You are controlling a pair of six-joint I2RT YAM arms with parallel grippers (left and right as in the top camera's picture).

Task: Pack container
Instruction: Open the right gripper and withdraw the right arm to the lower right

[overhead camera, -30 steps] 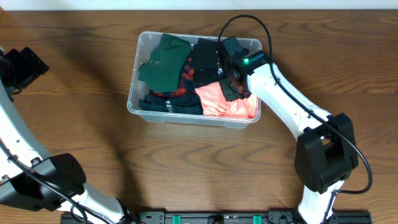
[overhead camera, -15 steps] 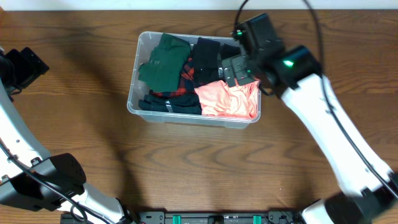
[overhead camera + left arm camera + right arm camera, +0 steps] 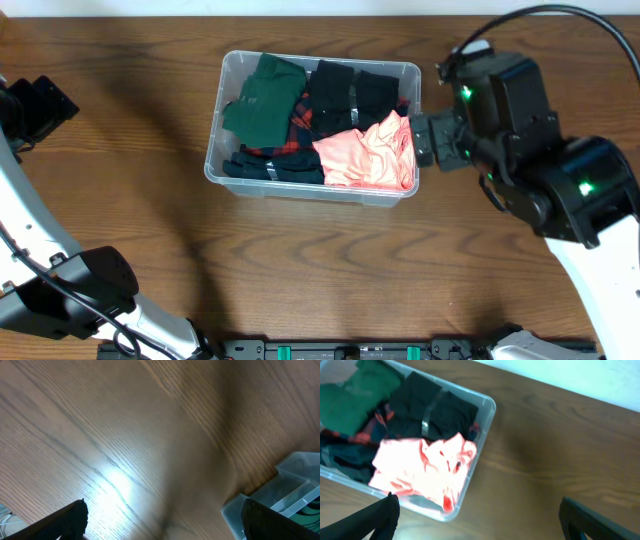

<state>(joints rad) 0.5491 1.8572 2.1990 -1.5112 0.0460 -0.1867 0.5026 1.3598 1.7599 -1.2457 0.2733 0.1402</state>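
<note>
The clear container (image 3: 310,192) stands on the table's far middle, filled with folded clothes: a green garment (image 3: 262,95), black ones (image 3: 335,92), a red plaid piece (image 3: 299,124), dark navy items (image 3: 270,168) and a coral garment (image 3: 365,155) lying loose at its front right. My right gripper (image 3: 428,140) hangs high beside the container's right end. In the right wrist view the gripper (image 3: 480,520) is open and empty above the container's right corner (image 3: 489,415) and the coral garment (image 3: 422,467). My left gripper (image 3: 40,105) is far left, open and empty (image 3: 165,520). A container corner (image 3: 295,485) shows at that view's right.
The wooden table (image 3: 300,260) stretches bare-grained on all sides of the container. The left arm's base (image 3: 75,290) stands at the front left. The right arm's body (image 3: 570,190) fills the right side. A black rail (image 3: 350,350) runs along the front edge.
My right gripper opened, let the coral garment drop into the container, then rose and pulled back to the right of it. The left arm has not moved.
</note>
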